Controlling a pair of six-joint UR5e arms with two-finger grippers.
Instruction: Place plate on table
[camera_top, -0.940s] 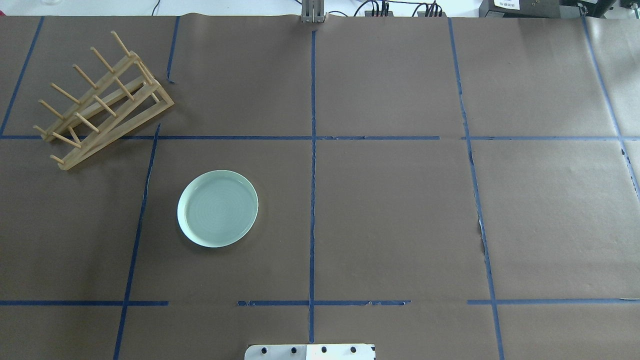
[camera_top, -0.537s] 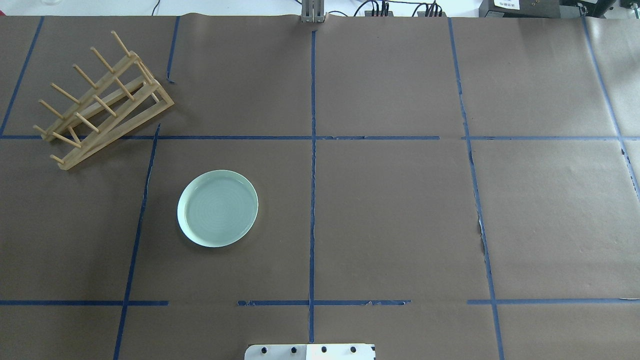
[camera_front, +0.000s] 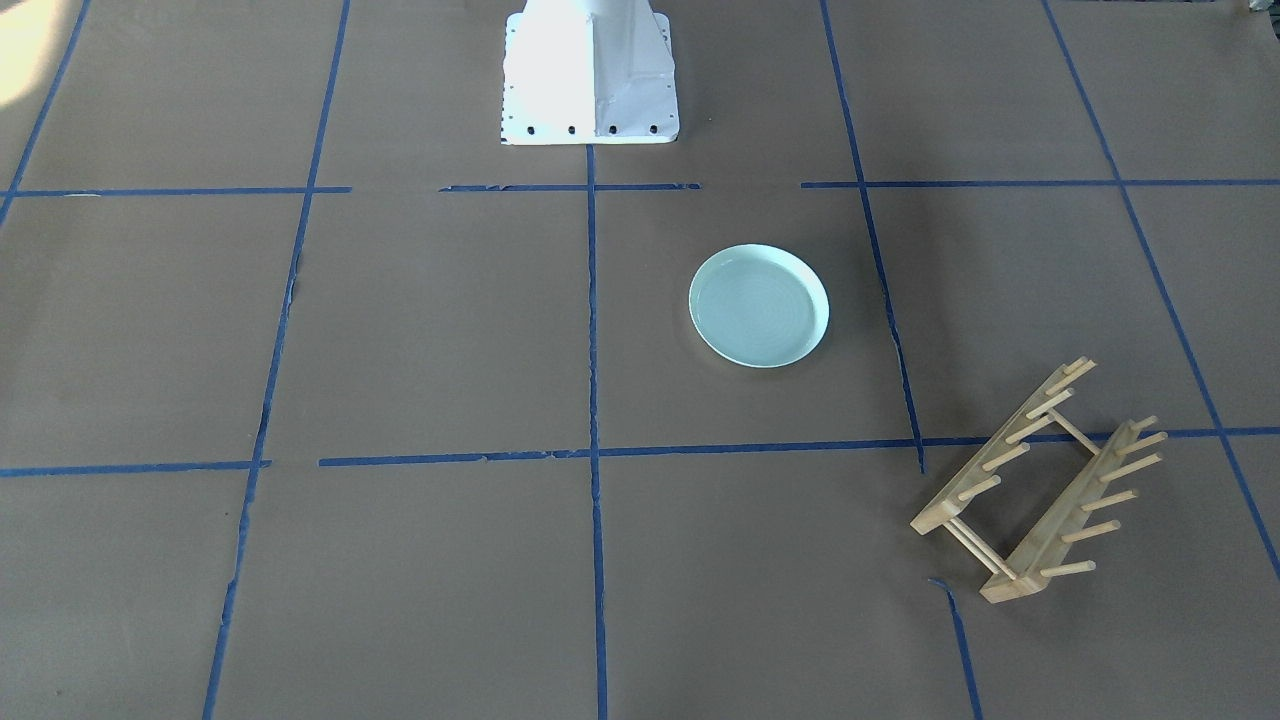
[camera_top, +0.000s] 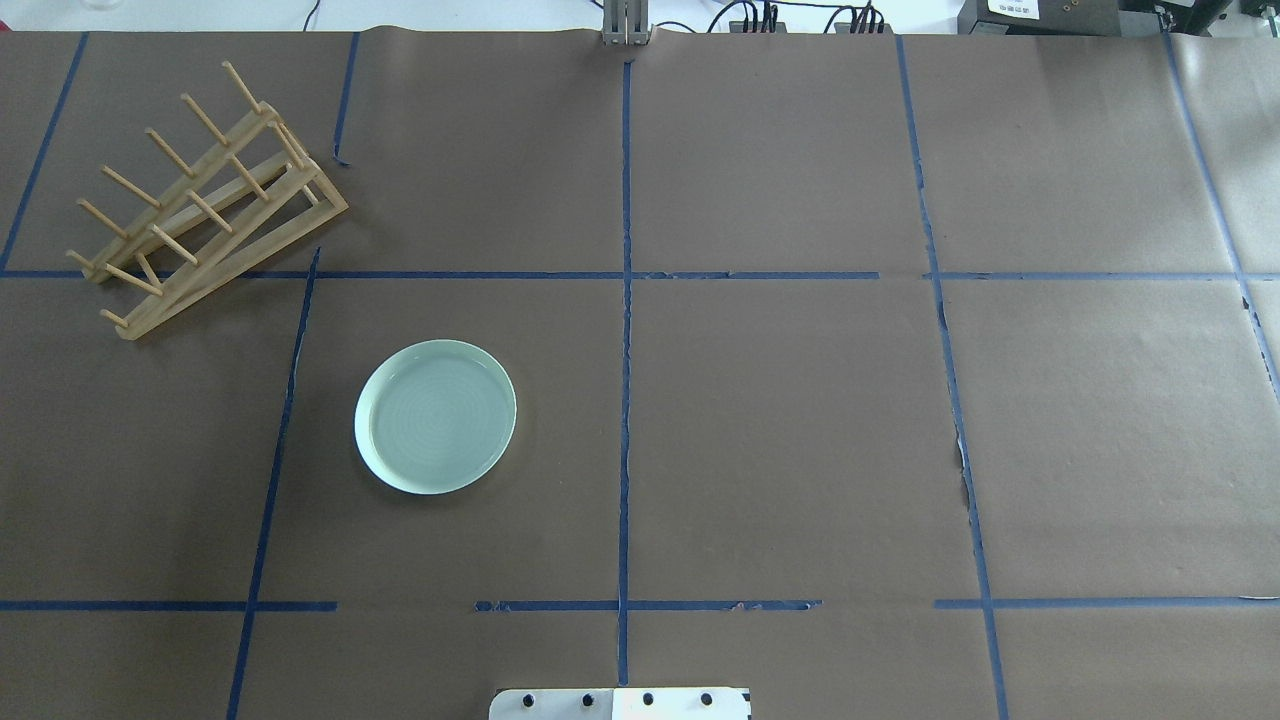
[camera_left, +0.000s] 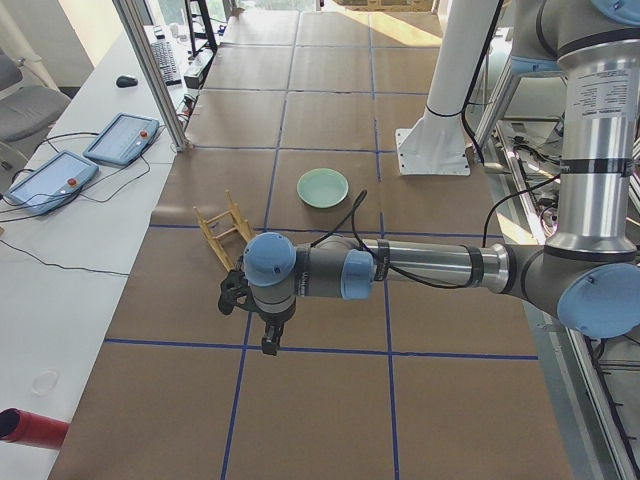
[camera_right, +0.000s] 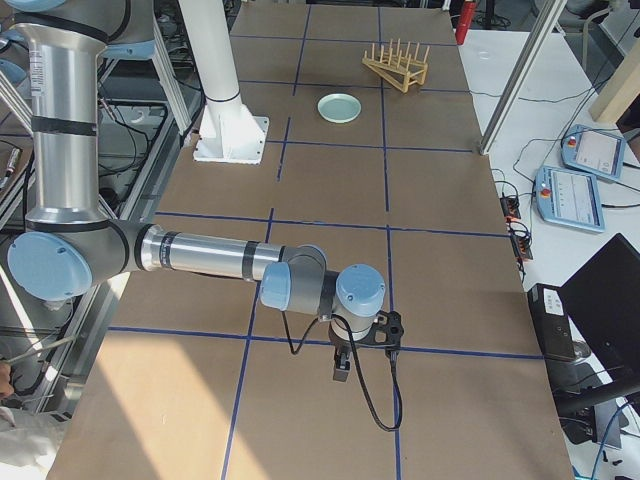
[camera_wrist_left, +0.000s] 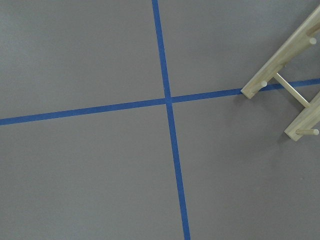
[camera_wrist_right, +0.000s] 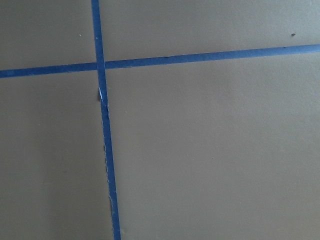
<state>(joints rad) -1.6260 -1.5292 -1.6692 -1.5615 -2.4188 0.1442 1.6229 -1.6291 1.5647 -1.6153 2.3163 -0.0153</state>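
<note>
The pale mint-green plate (camera_top: 436, 417) lies flat and upright on the brown-paper table (camera_top: 800, 430), left of the centre tape line; it also shows in the front view (camera_front: 759, 305) and both side views (camera_left: 322, 187) (camera_right: 339, 107). Neither gripper shows in the overhead or front view. The left gripper (camera_left: 268, 340) hangs above the table far from the plate, beyond the rack; I cannot tell if it is open or shut. The right gripper (camera_right: 340, 365) hangs over the table's other end; I cannot tell its state either. Neither touches the plate.
A light wooden peg rack (camera_top: 205, 200) stands at the table's far left, apart from the plate; its end shows in the left wrist view (camera_wrist_left: 295, 90). The white robot base (camera_front: 590, 75) stands at the near middle edge. Tablets and cables lie beyond the far edge (camera_left: 60, 175).
</note>
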